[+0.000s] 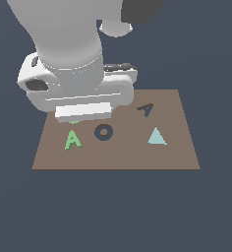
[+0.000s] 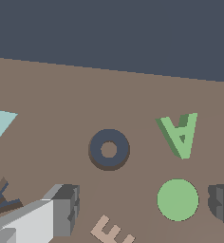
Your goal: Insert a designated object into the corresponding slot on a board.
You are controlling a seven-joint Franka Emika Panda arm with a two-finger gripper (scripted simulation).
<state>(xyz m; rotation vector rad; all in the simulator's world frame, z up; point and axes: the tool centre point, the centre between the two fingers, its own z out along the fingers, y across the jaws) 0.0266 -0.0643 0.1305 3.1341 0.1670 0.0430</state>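
Lying beyond the spread, empty fingers (image 2: 61, 209), untouched: green letter A (image 2: 180, 134).

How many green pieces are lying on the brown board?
2. The green letter A lies beside the dark ring, apart from it. The green disc lies next to the A, between the open jaws. In the exterior view the arm hides most of the disc; more may be hidden.

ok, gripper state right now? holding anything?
Gripper: open, holding nothing. The green A lies on the board, untouched.
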